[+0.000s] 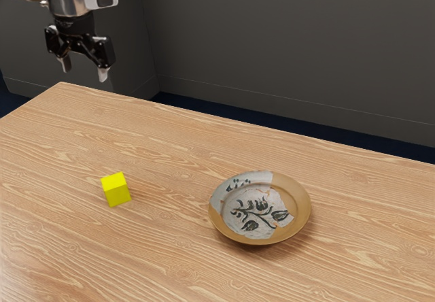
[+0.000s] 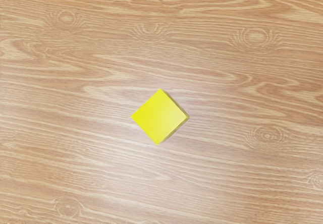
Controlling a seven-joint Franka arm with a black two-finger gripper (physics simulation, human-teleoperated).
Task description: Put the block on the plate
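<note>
My gripper [image 1: 83, 73] hangs high over the table in the exterior view's upper left, its two fingers spread apart with nothing between them. Well below it, a yellow block [image 1: 116, 189] rests on the wooden tabletop. In the wrist view the block [image 2: 159, 116] lies turned like a diamond, touching nothing but the table. A round plate [image 1: 294, 227] with a tan rim and a grey, dark-leafed pattern sits toward the exterior view's right, a good distance from the block.
The wooden table [image 1: 163, 247] spreads under both things, and its far edge runs along a dark grey wall [image 1: 285, 50]. Bare wood lies between the block and the plate.
</note>
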